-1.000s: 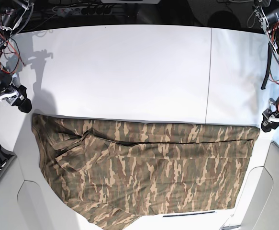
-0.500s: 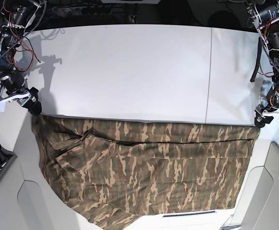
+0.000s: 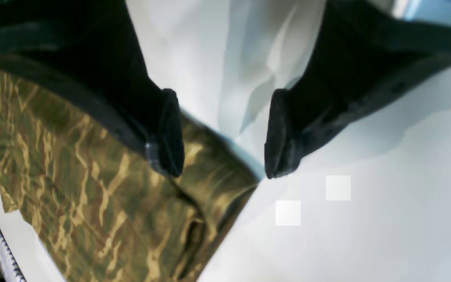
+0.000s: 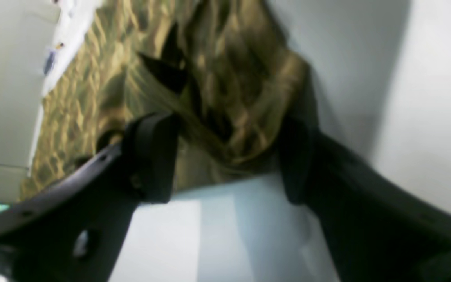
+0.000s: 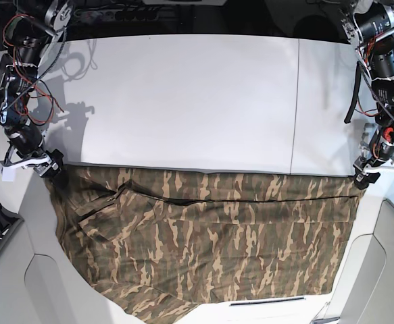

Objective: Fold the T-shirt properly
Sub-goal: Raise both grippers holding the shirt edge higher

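Observation:
The camouflage T-shirt lies spread along the near part of the white table, its straight far edge running left to right. My right gripper sits at the shirt's far left corner. In the right wrist view that gripper is open, and the bunched corner of the T-shirt lies between its black fingers. My left gripper is at the far right corner. In the left wrist view it is open just above the corner tip of the T-shirt.
A seam splits the tabletop on the right side. Cables and dark gear show at the left edge. Pale rounded panels flank the near corners, and a thin striped strip lies at the front edge.
Both arms have come down from the table's sides to the shirt's two far corners. The right gripper's jaws have widened. The shirt has barely shifted.

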You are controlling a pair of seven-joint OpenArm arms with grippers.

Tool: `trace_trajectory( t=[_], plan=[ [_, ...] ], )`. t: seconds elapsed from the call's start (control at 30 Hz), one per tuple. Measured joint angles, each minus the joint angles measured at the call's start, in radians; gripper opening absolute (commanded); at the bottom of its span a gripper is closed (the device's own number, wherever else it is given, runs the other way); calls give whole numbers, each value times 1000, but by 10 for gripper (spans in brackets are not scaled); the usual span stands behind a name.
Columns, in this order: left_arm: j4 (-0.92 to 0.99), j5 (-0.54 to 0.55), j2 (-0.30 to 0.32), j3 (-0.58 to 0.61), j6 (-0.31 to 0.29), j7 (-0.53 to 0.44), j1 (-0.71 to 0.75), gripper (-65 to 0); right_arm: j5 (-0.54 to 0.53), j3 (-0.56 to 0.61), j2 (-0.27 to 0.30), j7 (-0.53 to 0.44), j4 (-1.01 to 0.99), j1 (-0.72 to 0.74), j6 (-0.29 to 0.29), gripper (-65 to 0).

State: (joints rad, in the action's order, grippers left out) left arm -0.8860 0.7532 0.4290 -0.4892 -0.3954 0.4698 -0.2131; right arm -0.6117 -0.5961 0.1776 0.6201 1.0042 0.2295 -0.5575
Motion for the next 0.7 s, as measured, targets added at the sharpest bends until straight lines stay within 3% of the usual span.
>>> trace_trajectory(
  t=[0.3, 0.37, 0.43, 0.57, 0.6, 0.7],
  plan=[
    [23, -16, -9, 103, 3, -80, -28, -286, 23, 1, -3, -3, -69, 77, 4, -245],
    [23, -20, -8, 118, 3, -88, -29, -318, 26, 1, -3, -3, -71, 80, 4, -255],
    [23, -24, -8, 124, 3, -89, -29, -410, 27, 1, -3, 0, -71, 80, 6, -344],
    [27, -32, -9, 124, 10, -81, -31, -638, 37, 1, -4, 4, -75, 74, 11, -608],
    [27, -33, -9, 126, -5, -80, -32, -650, 37, 1, -4, 2, -75, 74, 11, -650],
    [29, -43, -11, 126, -109, -70, -42, -650, 37, 1, -4, 1, -75, 75, -4, -650]
  ],
)
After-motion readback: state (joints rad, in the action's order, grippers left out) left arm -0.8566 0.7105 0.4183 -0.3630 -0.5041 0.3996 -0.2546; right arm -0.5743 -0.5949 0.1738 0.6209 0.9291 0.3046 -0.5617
